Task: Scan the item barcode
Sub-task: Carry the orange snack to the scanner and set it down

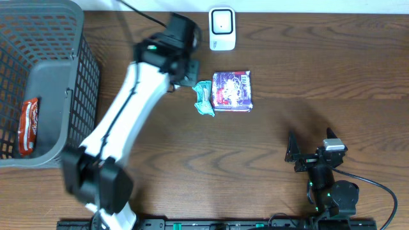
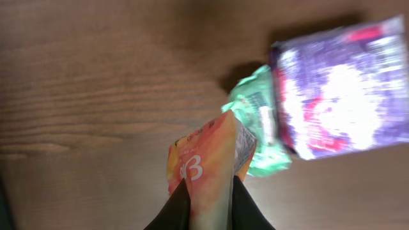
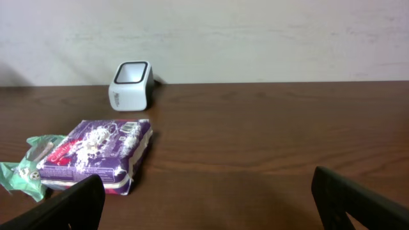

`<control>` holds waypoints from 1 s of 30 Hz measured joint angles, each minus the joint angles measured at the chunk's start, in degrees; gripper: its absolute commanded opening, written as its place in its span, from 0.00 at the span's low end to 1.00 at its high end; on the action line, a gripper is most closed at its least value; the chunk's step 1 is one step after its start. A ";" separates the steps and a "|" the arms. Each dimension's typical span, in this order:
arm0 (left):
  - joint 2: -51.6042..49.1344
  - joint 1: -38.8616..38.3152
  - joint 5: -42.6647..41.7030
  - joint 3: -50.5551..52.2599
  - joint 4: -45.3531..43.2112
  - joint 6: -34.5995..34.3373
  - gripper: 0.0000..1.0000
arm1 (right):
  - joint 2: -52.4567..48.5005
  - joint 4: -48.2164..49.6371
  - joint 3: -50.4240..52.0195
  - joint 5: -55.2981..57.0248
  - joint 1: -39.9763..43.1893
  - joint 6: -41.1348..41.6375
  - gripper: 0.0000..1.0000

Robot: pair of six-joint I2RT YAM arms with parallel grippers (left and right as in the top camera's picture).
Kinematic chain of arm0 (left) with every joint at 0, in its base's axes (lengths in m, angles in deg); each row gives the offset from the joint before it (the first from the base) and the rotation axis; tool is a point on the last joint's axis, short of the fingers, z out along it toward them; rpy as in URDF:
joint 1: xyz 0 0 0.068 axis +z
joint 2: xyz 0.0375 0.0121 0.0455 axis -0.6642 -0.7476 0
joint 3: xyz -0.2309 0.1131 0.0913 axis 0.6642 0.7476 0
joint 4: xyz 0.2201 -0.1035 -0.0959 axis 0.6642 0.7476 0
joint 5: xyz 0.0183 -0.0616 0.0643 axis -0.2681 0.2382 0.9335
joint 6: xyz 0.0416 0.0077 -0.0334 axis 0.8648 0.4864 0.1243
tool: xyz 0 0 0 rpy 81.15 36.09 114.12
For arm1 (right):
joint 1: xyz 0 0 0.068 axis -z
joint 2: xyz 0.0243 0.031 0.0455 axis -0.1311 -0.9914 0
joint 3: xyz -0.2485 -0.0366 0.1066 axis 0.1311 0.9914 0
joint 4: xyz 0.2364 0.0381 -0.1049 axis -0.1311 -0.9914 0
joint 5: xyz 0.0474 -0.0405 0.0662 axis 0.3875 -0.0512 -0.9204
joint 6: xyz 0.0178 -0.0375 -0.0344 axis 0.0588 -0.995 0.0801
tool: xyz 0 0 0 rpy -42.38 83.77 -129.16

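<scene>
The orange packet point(image 2: 208, 169) is pinched by one end in the clenched left gripper point(image 2: 209, 195), near the scanner point(image 1: 222, 29), to its front-left. With so thin a hold it could slip, or turn its barcode away from the scanner's window and fail to read. A low sweep might snag the green packet point(image 1: 204, 99) and purple pack point(image 1: 232, 91) lying before the scanner. The right gripper point(image 3: 211, 204) rests released, well away from the scanner.

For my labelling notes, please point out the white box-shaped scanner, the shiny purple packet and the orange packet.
White box-shaped scanner point(image 1: 222, 29): overhead view, top face.
Shiny purple packet point(image 1: 232, 91): overhead view, centre of top.
Orange packet point(image 2: 204, 165): left wrist view, printed front.
</scene>
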 measured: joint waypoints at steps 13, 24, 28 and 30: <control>-9.49 -1.51 4.42 -0.26 0.07 -6.01 0.54 | 0.00 0.00 0.00 0.00 0.00 0.02 0.99; 7.15 13.31 15.80 -11.19 -8.28 -5.31 0.66 | 0.00 0.00 0.00 0.00 0.00 0.02 0.99; 14.58 27.56 19.34 -12.94 -8.33 -7.52 0.70 | 0.00 0.00 0.00 0.00 0.00 0.00 0.99; 15.72 33.55 20.41 -13.09 -6.56 -9.22 0.70 | 0.00 -0.02 0.00 -0.02 0.00 0.02 0.99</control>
